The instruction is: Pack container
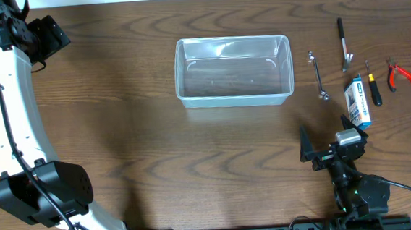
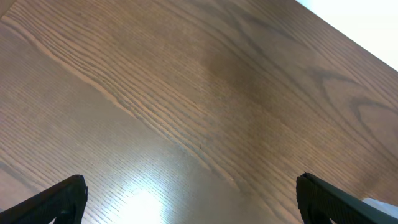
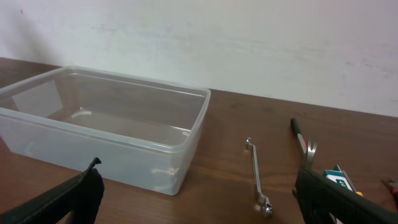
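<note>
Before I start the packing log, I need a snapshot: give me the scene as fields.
container: clear tub, empty
loose items: wrench, hammer, screwdriver, red pliers, blue box, all on the table to the container's right
left fingers: open, empty, above bare table
right fingers: open, empty, facing container

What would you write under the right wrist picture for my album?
Open right gripper faces an empty clear container, a small wrench beside it on the table.
</note>
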Controlling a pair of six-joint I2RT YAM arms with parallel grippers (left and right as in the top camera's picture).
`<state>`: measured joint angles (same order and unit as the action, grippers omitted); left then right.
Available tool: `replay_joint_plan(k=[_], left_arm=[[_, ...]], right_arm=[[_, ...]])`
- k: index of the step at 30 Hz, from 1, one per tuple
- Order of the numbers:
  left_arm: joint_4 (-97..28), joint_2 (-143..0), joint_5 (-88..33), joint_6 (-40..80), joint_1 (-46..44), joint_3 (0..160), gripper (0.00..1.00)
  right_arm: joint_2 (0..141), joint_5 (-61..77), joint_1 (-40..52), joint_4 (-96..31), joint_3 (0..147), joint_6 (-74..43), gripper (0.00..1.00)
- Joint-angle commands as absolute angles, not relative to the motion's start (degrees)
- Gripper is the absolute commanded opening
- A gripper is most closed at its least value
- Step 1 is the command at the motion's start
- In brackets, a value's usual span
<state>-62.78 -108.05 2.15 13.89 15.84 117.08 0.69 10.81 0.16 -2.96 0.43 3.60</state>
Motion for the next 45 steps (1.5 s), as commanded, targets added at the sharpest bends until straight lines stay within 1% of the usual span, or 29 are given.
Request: replay_joint_plan(k=[1, 6, 11, 14, 16, 19, 24, 30, 33, 35, 38, 41, 45], left_arm=[[-63.0, -108.3, 3.1, 13.8, 15.8, 117.3, 0.98], [-63.0, -108.3, 3.1, 13.8, 15.8, 117.3, 0.98], [-63.0, -108.3, 3.1, 13.8, 15.8, 117.3, 0.98], [-63.0, -108.3, 3.1, 13.8, 15.8, 117.3, 0.98], [-63.0, -108.3, 3.1, 13.8, 15.8, 117.3, 0.98], [-63.0, -108.3, 3.1, 13.8, 15.8, 117.3, 0.98], [-63.0, -108.3, 3.1, 13.8, 15.8, 117.3, 0.98], [-63.0, -108.3, 3.1, 13.8, 15.8, 117.3, 0.98], [-63.0, -108.3, 3.1, 13.8, 15.8, 117.3, 0.98], [-63.0, -108.3, 3.1, 13.8, 15.8, 117.3, 0.98], [-63.0, -108.3, 3.1, 13.8, 15.8, 117.3, 0.98], [-63.0, -108.3, 3.1, 13.8, 15.8, 117.3, 0.98], [-63.0, -108.3, 3.1, 13.8, 15.8, 117.3, 0.98]], right_arm=[[0.3, 10.9, 0.1, -3.0, 0.3, 4.4, 0.99], [0.3, 11.2, 0.0, 0.9, 0.3, 4.3, 0.99], [0.5, 10.2, 0.0, 8.6, 0.9, 3.5, 0.99], [2.4, 7.1, 0.0, 7.9, 4.3, -0.7, 0.99], [5.9, 6.7, 0.0, 6.5, 7.6, -1.3, 0.99], [15.2, 6.7, 0.0, 0.8, 15.9, -1.7, 0.99], [37.8, 7.1, 0.0, -14.3, 39.4, -1.6, 0.99], [67.6, 7.1, 0.1, -43.2, 76.4, 3.9, 0.99], [80.6, 7.1, 0.6, -55.8, 92.2, 4.4, 0.99], [87.3, 7.6, 1.4, -61.3, 99.9, 4.4, 0.99], [94.8, 10.4, 3.2, -65.4, 107.7, 4.3, 0.99], [98.2, 17.0, 4.5, -62.7, 108.8, 0.8, 0.99], [100.9, 19.7, 5.4, -63.1, 108.6, 0.7, 0.99]])
